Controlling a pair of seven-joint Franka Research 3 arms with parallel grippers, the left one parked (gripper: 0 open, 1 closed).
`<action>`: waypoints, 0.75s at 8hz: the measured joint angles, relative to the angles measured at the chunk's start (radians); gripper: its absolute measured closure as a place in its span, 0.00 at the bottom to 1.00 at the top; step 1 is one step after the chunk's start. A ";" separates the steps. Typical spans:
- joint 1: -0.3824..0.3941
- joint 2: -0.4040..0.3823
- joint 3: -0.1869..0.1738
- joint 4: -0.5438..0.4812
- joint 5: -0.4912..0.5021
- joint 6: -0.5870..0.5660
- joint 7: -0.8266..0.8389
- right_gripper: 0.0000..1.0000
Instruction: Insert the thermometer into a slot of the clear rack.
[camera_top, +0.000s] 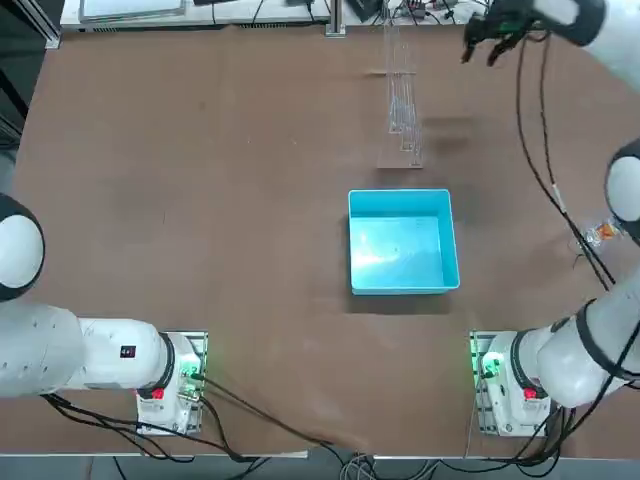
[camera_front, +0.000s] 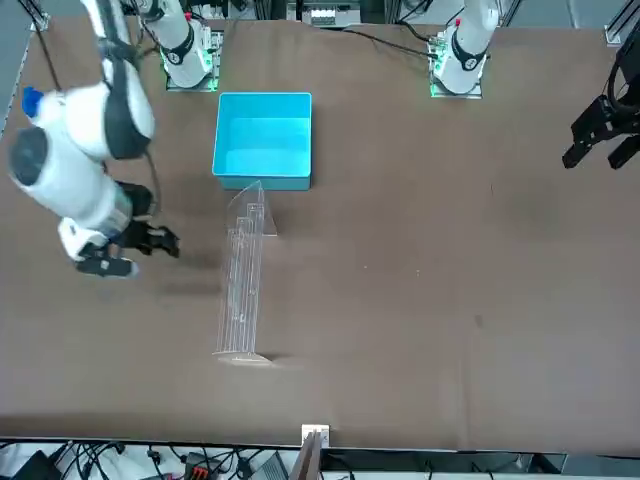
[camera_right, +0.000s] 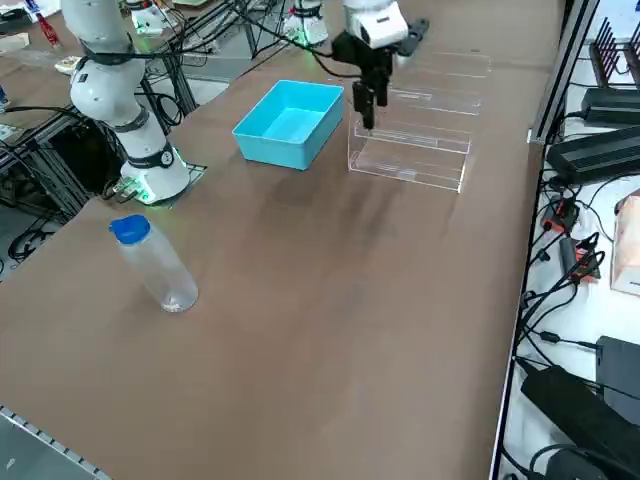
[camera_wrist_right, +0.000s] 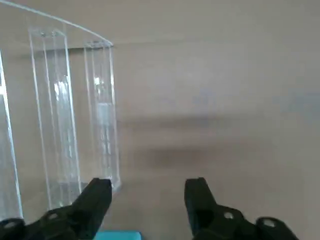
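Observation:
The clear rack stands lengthwise on the brown table, just beyond the blue bin. My right gripper hangs above the table to the robot's right of the rack's far part, apart from it. In the right wrist view the gripper is open, with only bare table between its black fingers, and the rack's upright clear walls are close beside it. I cannot make out the thermometer in any view.
A bright blue square bin sits mid-table, nearer the robot than the rack. A small clear bottle with a blue cap stands near the table's right edge, its orange label showing from above. Cables trail from the right arm.

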 joint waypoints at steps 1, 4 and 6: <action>-0.001 -0.043 -0.026 0.000 -0.021 -0.050 -0.015 0.03; -0.011 -0.144 -0.052 -0.001 -0.068 -0.147 -0.023 0.00; -0.027 -0.214 -0.058 0.000 -0.088 -0.192 -0.027 0.00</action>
